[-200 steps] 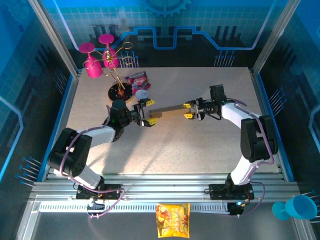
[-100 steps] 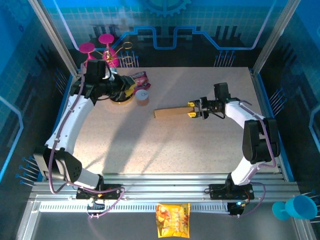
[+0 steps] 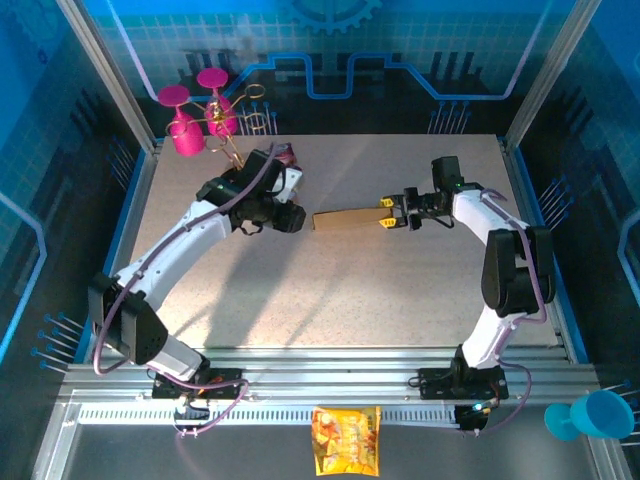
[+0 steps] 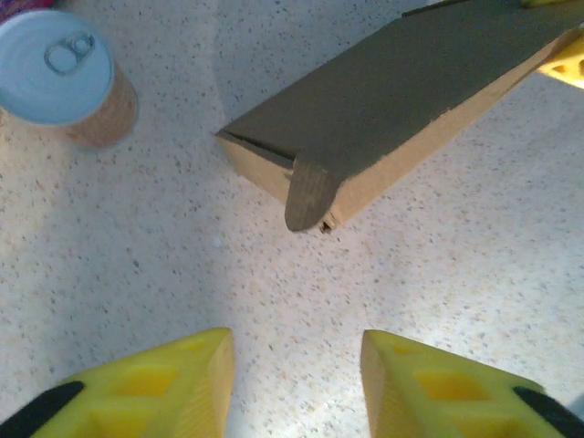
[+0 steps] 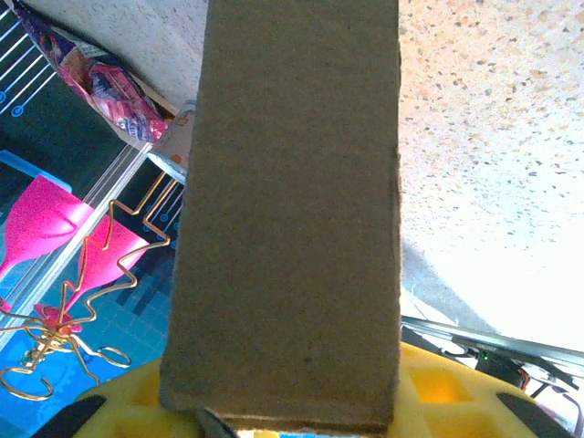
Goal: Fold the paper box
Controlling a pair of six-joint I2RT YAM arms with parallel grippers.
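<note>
The paper box (image 3: 345, 219) is a long, shallow brown cardboard box held up at its right end over mid-table. In the left wrist view the paper box (image 4: 392, 119) shows its closed left end, where a small rounded tab (image 4: 306, 196) sticks out at the corner. My right gripper (image 3: 388, 214) is shut on the box's right end, with a yellow finger on each side. In the right wrist view the paper box (image 5: 287, 210) runs straight out from the right gripper (image 5: 283, 415). My left gripper (image 4: 297, 383) stands open just short of the box's left end, its fingers (image 4: 155, 388) holding nothing.
A can with a blue pull-tab lid (image 4: 57, 68) stands left of the box's end. Pink goblets (image 3: 185, 125), a gold wire stand (image 3: 235, 135) and a pink packet (image 3: 285, 153) sit at the back left. An orange-yellow snack packet (image 3: 346, 440) lies in front of the table, and a blue cup (image 3: 595, 415) at the front right.
My left arm left the box's left end, swung back to the wire stand, then returned close to the box. The right gripper shifted the box slightly right and back.
</note>
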